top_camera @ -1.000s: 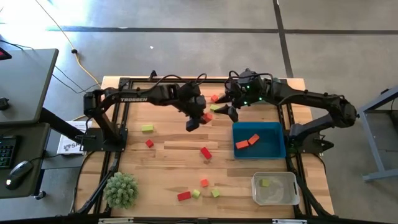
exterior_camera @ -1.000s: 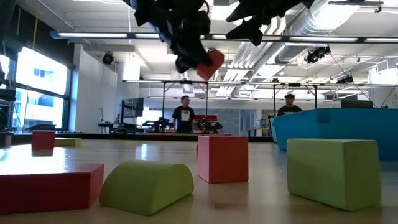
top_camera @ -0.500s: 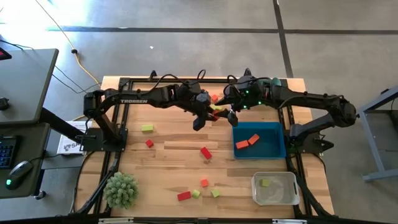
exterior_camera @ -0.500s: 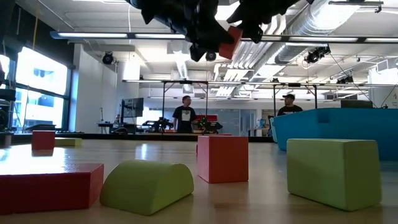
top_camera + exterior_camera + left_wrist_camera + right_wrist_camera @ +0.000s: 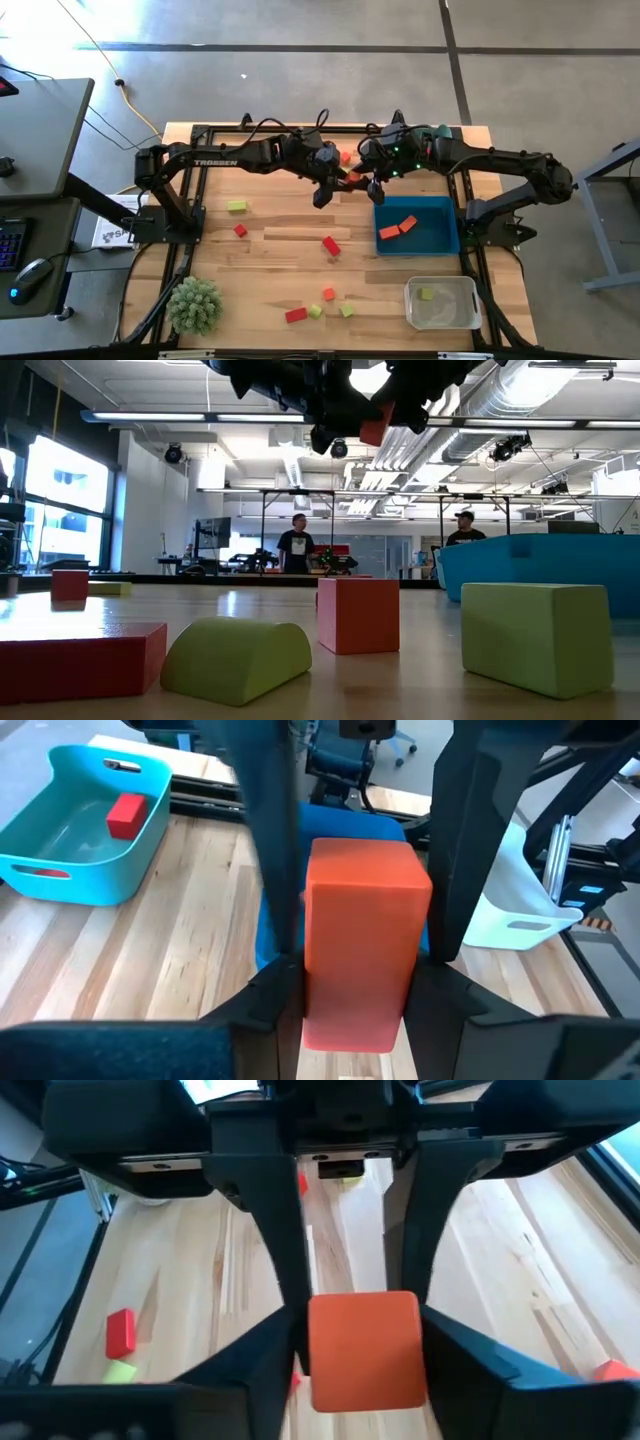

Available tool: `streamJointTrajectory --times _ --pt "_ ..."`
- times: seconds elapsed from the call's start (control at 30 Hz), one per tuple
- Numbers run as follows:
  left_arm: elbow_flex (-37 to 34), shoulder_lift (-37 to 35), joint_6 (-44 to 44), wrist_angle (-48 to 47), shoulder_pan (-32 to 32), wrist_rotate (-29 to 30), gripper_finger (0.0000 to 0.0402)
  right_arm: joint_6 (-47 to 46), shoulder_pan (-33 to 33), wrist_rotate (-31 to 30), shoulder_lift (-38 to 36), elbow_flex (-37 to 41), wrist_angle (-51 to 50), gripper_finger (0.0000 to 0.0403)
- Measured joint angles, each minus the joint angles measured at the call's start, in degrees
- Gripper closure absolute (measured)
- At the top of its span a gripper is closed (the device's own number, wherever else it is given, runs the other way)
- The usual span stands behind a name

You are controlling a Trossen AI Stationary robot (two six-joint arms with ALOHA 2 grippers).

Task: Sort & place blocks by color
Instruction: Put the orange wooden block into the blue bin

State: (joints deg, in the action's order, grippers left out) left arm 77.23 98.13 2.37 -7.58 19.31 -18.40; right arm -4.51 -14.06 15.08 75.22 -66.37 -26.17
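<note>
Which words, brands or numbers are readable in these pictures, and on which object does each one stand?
"TROSSEN": white letters on the left arm, seen from above.
Sheet beside the table's left edge: large dark letters, too small to read surely.
Blocks, blue bin and clear bin: no text visible.

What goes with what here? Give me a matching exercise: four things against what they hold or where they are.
1 orange block
2 blue bin
3 clear bin
4 plant ball

A holds one yellow-green block
B alone, on the left arm's side
C holds two orange-red blocks
D between both arms' jaws

Pairs: 1-D, 2-C, 3-A, 4-B
</note>
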Motion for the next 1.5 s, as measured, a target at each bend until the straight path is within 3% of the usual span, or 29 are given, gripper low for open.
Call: streamJointTrajectory --times 0.17,0.5,0.73,1.0,1.5 --pt "-0.04 0.00 0.28 -0.13 0.12 -0.31 0.0286 -0.50 0.00 1.02 -0.02 0.00 -0.23 0.0298" --pt "-0.04 0.00 0.52 -0.08 0.15 0.64 0.0282 -0.70 -0.02 1.66 -0.02 0.00 -0.31 0.0298" --pt "-0.04 0.00 0.33 -0.11 0.15 1.27 0.0226 -1.51 -0.02 -0.86 -0.02 -0.07 -1.82 0.0298" --pt "0.04 0.00 0.46 -2.58 0.16 4.01 0.0161 -3.24 0.00 -1.60 0.04 -0.07 -13.06 0.0298" --pt "0.04 0.00 0.46 -3.32 0.17 4.29 0.0158 -12.82 2.53 -9.03 0.04 -0.04 -39.25 0.0295"
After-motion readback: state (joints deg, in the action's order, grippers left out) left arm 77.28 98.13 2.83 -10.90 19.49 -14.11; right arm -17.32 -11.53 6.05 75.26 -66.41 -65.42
